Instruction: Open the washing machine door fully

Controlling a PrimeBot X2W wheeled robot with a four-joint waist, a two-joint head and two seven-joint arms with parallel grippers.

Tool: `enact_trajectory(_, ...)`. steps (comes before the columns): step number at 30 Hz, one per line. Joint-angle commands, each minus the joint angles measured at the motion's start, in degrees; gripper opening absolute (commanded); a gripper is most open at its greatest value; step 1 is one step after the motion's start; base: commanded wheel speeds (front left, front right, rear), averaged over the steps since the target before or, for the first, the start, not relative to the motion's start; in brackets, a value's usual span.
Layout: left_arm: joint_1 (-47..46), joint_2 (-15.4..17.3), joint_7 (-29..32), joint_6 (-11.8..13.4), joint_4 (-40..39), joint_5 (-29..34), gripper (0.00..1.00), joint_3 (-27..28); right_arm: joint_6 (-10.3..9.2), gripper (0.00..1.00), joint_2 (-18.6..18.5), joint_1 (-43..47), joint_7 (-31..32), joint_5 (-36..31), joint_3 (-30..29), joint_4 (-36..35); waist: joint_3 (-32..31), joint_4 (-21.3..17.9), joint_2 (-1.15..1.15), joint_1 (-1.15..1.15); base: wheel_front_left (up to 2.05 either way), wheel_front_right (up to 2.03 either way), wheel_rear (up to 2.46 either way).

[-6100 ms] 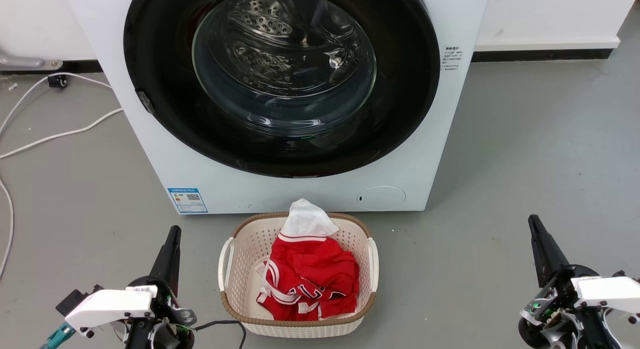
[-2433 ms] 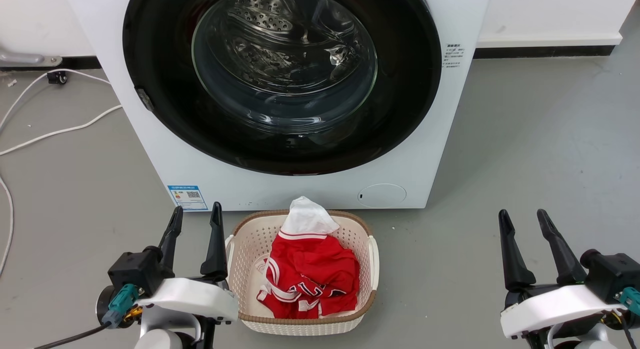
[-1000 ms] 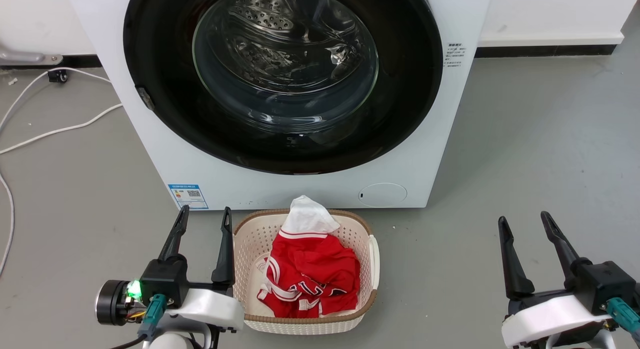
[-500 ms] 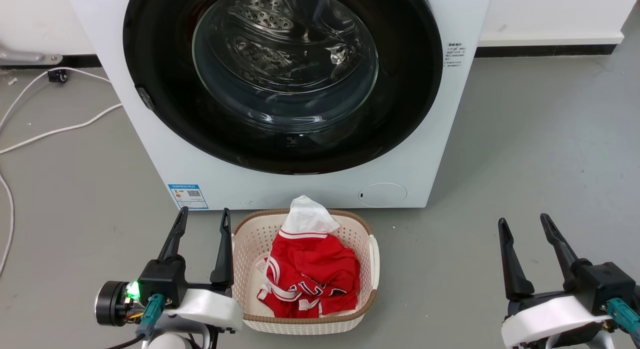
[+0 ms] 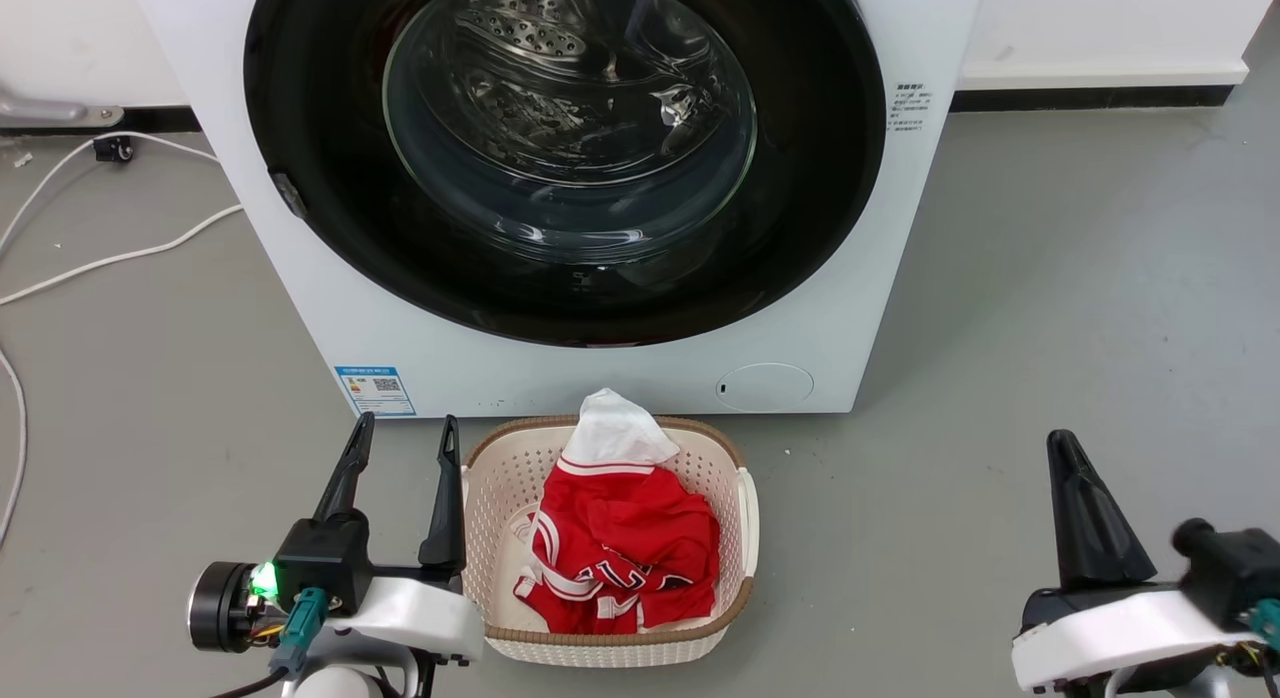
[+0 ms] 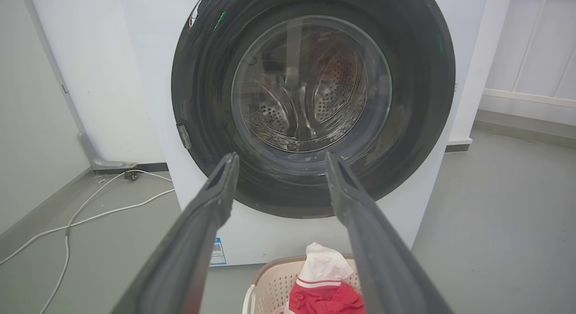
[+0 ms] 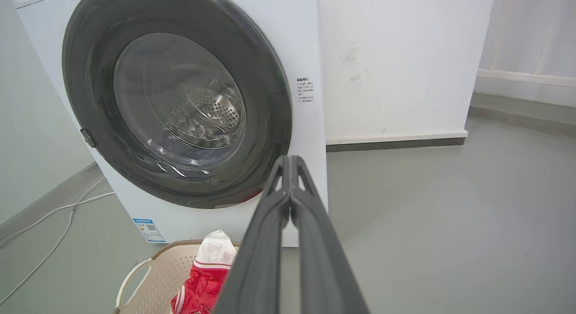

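The washing machine door is seen as a large round disc set flat against the front of the washing machine, directly ahead of the robot and behind the basket. A broad glossy black ring is formed around a clear domed glass centre, in which streaks of light are reflected and through which the perforated steel drum is made out. A small grey catch is fixed on the ring's left edge. The cabinet is smooth, white and box-shaped, with a blue label at its lower left corner and a round flap at its lower right. The basket is of pale perforated plastic with a brown woven rim, and a crumpled red and white garment is held in it. A white cable is trailed across the matt grey floor. The left gripper is held just left of the basket with its dark tapered fingers spread apart and nothing between them. The right gripper is held well to the right, its fingers pressed together, with nothing gripped.
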Motion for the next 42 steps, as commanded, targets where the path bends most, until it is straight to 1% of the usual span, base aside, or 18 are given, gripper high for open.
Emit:
enact_trajectory(1, 0.3, 0.0, -0.1, -0.1, 0.0, 0.1, 1.0, 0.2, -0.02, 0.0, 0.2, -0.8, -0.8, 5.5, -0.2, 0.8, 0.1, -0.1, 0.0, 0.0, 0.0, 0.0, 0.0)
enact_trajectory(4, 0.2, -0.1, -0.1, -0.2, 0.0, -0.1, 1.0, 0.3, -0.02, 0.0, 0.2, -1.1, -1.5, 12.9, -0.1, 1.6, 0.2, -0.1, 0.0, 0.0, 0.0, 0.0, 0.0)
enact_trajectory(5, 0.1, -0.1, -0.1, -0.3, -0.1, -0.1, 1.0, 0.3, -0.02, 0.0, 0.2, -1.2, -1.7, 17.0, 0.0, 1.9, 0.3, -0.2, 0.0, 0.0, 0.0, 0.0, 0.0)
enact_trajectory(7, 0.0, -0.2, -0.1, -0.3, -0.2, -0.2, 1.0, 0.3, -0.02, 0.0, 0.2, -1.6, -2.2, 22.8, 0.2, 2.4, 0.6, -0.2, 0.0, 0.0, 0.0, 0.0, 0.0)
enact_trajectory(9, -0.3, -0.2, -0.1, -0.4, -0.3, -0.1, 1.0, 0.4, -0.02, 0.0, 0.2, -2.6, -2.8, 30.8, 0.4, 3.0, 0.9, -0.2, 0.0, 0.0, 0.0, 0.0, 0.0)
enact_trajectory(12, -0.7, -0.2, -0.1, -0.5, -0.5, -0.2, 1.0, 0.4, -0.02, 0.0, 0.2, -3.8, -3.4, 45.4, 0.8, 4.0, 1.6, -0.2, 0.0, 0.0, 0.0, 0.0, 0.0)
enact_trajectory(14, -1.0, -0.2, -0.1, -0.5, -0.6, -0.2, 1.0, 0.5, -0.02, 0.0, 0.2, -5.2, -3.6, 56.6, 0.8, 4.4, 2.2, -0.1, 0.0, 0.0, 0.0, 0.0, 0.0)
enact_trajectory(16, -1.4, -0.3, -0.1, -0.5, -0.9, -0.3, 1.0, 0.5, -0.02, 0.0, 0.2, -7.1, -3.3, 65.8, 0.5, 4.6, 2.9, -0.1, 0.0, 0.0, 0.0, 0.0, 0.0)
enact_trajectory(19, -1.9, -0.3, -0.1, -0.4, -1.4, -0.3, 1.0, 0.6, -0.02, 0.0, 0.2, -10.5, -1.7, 77.2, -1.0, 5.5, 4.3, -0.1, 0.0, 0.0, 0.0, 0.0, 0.0)
enact_trajectory(21, -2.2, -0.3, -0.1, -0.5, -1.8, -0.5, 1.0, 0.7, -0.02, 0.0, 0.2, -13.0, -0.1, 82.7, -2.7, 6.4, 5.2, -0.1, 0.0, 0.0, 0.0, 0.0, 0.0)
enact_trajectory(23, -2.8, -0.3, -0.1, -0.5, -2.2, -0.8, 1.0, 0.6, -0.02, 0.0, -0.3, -16.1, 1.8, 87.1, -4.2, 7.4, 6.3, 0.1, 0.0, 0.0, 0.0, 0.0, 0.0)
enact_trajectory(26, -3.7, -0.4, -0.1, -0.6, -2.8, -0.9, 1.0, 0.5, -0.02, 0.0, -1.9, -20.4, 4.4, 92.8, -5.9, 9.8, 8.2, 0.4, 0.0, 0.0, 0.0, 0.0, 0.0)
enact_trajectory(30, -5.6, -0.4, -0.1, -0.5, -3.4, -1.4, 1.0, 0.3, -0.02, 0.0, -5.7, -28.2, 7.6, 98.7, -5.8, 14.9, 10.8, 1.0, 0.0, 0.0, 0.0, 0.0, 0.0)
enact_trajectory(36, -7.9, -0.5, -0.1, -0.3, -4.0, -2.0, 1.0, -0.5, -0.02, 0.0, -13.2, -40.7, 11.5, 102.6, -1.3, 24.1, 14.4, 2.0, 0.0, 0.0, 0.0, 0.0, 0.0)
enact_trajectory(42, -9.9, -0.5, -0.1, 0.1, -4.9, -2.6, 1.0, -1.4, -0.01, 0.0, -19.1, -53.2, 15.3, 103.5, 6.1, 32.4, 18.2, 3.1, 0.0, 0.0, 0.0, 0.0, 0.0)
